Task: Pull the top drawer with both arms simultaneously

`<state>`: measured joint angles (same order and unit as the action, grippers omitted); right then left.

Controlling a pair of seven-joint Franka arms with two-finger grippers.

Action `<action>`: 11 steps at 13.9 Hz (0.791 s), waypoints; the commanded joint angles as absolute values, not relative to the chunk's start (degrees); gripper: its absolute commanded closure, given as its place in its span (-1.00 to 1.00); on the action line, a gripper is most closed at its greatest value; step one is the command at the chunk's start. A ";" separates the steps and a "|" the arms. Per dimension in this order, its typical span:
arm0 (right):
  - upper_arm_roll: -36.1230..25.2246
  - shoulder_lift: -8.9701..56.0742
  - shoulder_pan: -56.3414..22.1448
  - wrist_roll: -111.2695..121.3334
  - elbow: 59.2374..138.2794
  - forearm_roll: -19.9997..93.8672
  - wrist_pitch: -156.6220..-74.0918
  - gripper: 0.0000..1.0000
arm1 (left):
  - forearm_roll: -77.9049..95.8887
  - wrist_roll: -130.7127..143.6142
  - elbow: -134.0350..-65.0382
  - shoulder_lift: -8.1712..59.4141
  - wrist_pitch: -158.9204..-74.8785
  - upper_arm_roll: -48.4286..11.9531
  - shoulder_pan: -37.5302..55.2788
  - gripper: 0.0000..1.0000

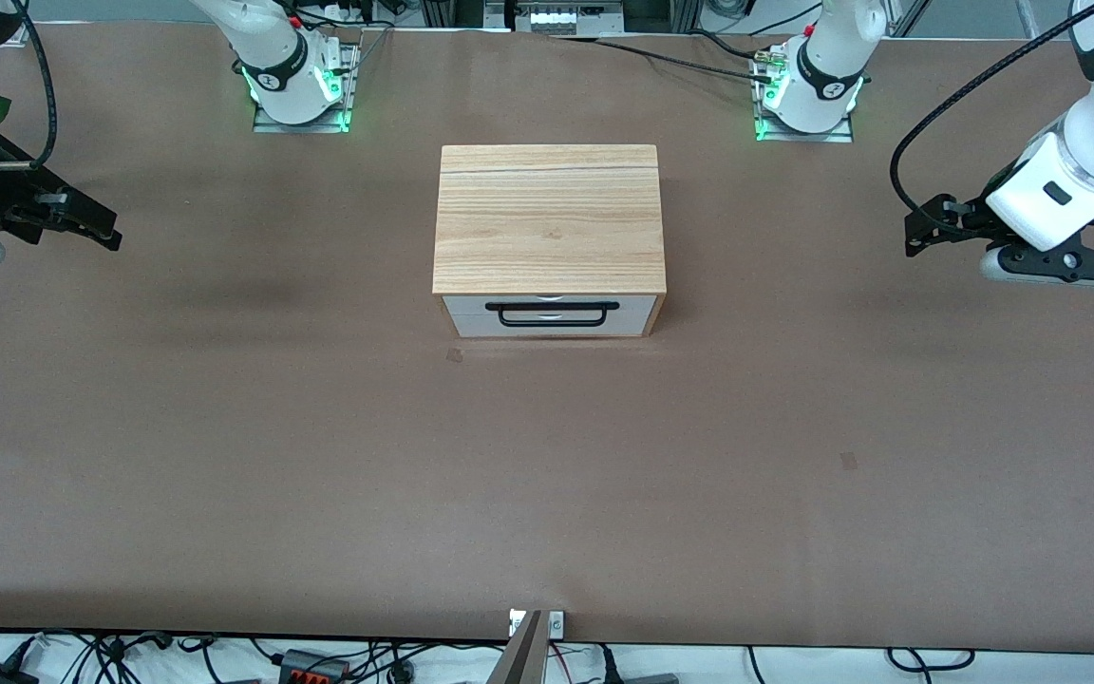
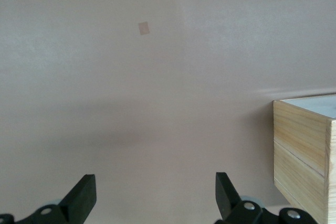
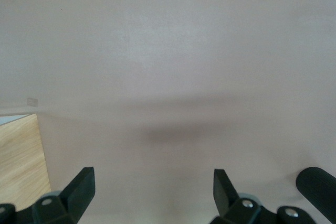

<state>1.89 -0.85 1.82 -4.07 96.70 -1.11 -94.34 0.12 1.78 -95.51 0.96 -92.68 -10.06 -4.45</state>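
The brown, matte counter (image 1: 547, 494) is bare along its edge nearest the front camera, with only 2 small tan patches marking it. At mid-counter stands a boxy cabinet (image 1: 548, 218) with a light wood-grain top board and side walls. Its front faces the front camera, and the top drawer (image 1: 548, 304) sits there fully closed, directly under the top board. The drawer is a shallow white panel whose long axis runs across the counter from one arm's end to the other; its long black bar handle (image 1: 558, 314) runs the same way, with rounded corners. No writing can be read on the cabinet.

The right gripper (image 1: 96, 228) hangs over bare counter well toward the right arm's end, its black jaws spread wide and pinching nothing. The left gripper (image 1: 917, 233) hangs over bare counter toward the left arm's end, jaws likewise spread wide and empty. Both stand well apart from the cabinet. Farthest off, the 2 white arm bases glow green.
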 commanded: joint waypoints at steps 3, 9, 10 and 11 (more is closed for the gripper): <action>2.02 -1.41 1.67 -4.39 97.21 -1.49 -93.87 -1.00 | 0.79 1.41 -93.96 1.49 -91.76 -9.58 -4.04 -1.00; 2.64 0.26 0.97 -4.57 97.29 -1.41 -93.78 -1.00 | 13.61 0.62 -91.77 6.49 -91.24 -9.32 -6.06 -1.00; 2.64 1.05 0.10 -4.48 97.29 -1.41 -93.69 -1.00 | 13.80 0.70 -91.41 6.50 -91.14 -9.40 -6.06 -1.00; 2.64 1.49 -0.78 -4.48 97.29 -1.41 -93.69 -1.00 | 14.23 0.96 -91.41 6.85 -91.14 -9.58 -6.06 -1.00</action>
